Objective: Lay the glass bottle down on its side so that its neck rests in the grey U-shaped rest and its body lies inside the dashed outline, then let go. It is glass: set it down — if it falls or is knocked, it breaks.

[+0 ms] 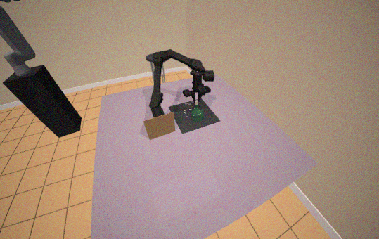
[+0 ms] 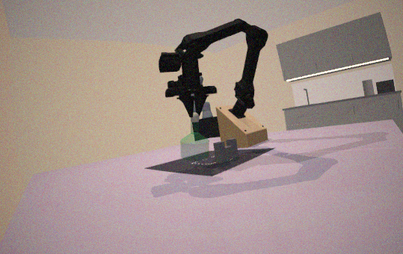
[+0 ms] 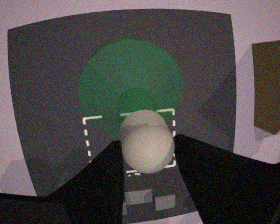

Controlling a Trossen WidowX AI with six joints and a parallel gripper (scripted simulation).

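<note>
The green glass bottle (image 1: pixel 197 115) (image 2: pixel 194 146) (image 3: pixel 128 67) looks upright, with its pale rounded top uppermost. My gripper (image 1: pixel 196 102) (image 2: pixel 195 114) (image 3: pixel 148 145) points down and is shut on the bottle at its pale top. The bottle's base is over or on the dark mat (image 1: pixel 209 120) (image 2: pixel 252 152) (image 3: pixel 41 75); any gap beneath it cannot be told. The dashed outline (image 2: pixel 204 163) (image 3: pixel 93 117) is partly hidden by the bottle and a finger; most of the body appears beyond its edge. The grey U-shaped rest (image 2: pixel 220 152) (image 3: pixel 138 196) stands on the mat across the outline from the body.
A wooden wedge-shaped block (image 1: pixel 159 126) (image 2: pixel 233 131) (image 3: pixel 268 85) stands beside the mat, near the arm's base. The mat lies on a lilac table top (image 1: pixel 188 176) (image 2: pixel 162 224). A black pedestal (image 1: pixel 47 102) with a grey arm stands away to the left in the top view.
</note>
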